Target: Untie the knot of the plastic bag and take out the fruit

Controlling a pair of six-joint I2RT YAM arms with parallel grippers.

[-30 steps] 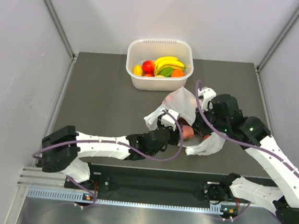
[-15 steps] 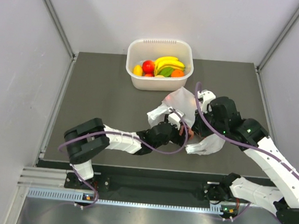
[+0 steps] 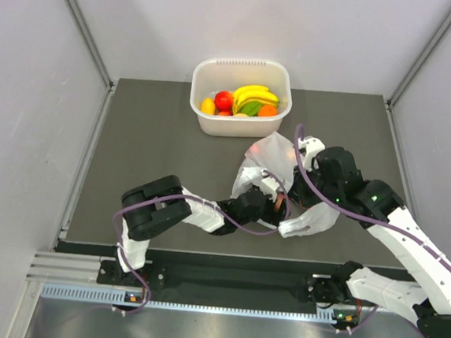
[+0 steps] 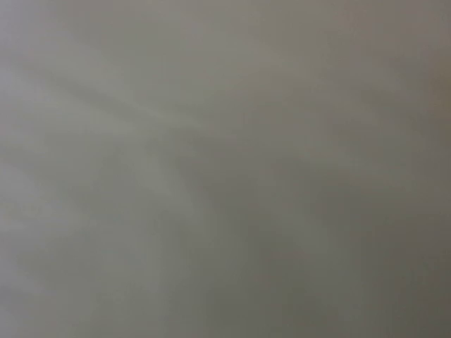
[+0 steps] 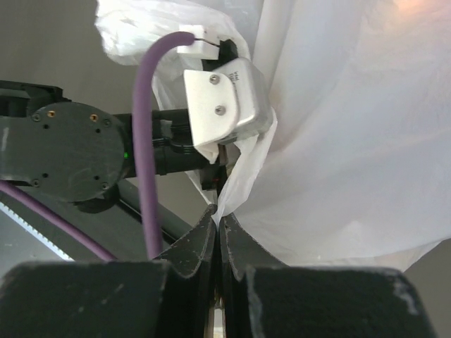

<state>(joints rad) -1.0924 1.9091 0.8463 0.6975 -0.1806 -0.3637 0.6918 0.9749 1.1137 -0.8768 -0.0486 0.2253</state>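
Observation:
The plastic bag [image 3: 271, 159] lies crumpled and open at the table's middle right. No knot shows on it. My left gripper [image 3: 273, 206] reaches into the bag's mouth from the left, its fingers hidden by plastic. The left wrist view shows only blurred grey-white plastic [image 4: 225, 169]. A small patch of pinkish-orange fruit [image 3: 280, 209] shows by the left gripper. My right gripper [image 5: 220, 217] is shut on a fold of the bag's edge [image 5: 243, 176] and holds it up. It sits at the bag's right side in the top view [image 3: 294, 194].
A rigid white tub [image 3: 237, 127] stands at the back centre, holding bananas [image 3: 253, 93], a red apple [image 3: 224, 99] and other fruit. The left arm's elbow [image 3: 155, 206] is folded near the front edge. The left wrist housing [image 5: 225, 102] is close in front of my right gripper.
The left arm has folded its elbow in to the right and pushed its gripper deeper into the bag. The peach that showed earlier is now mostly covered. The right gripper keeps its hold.

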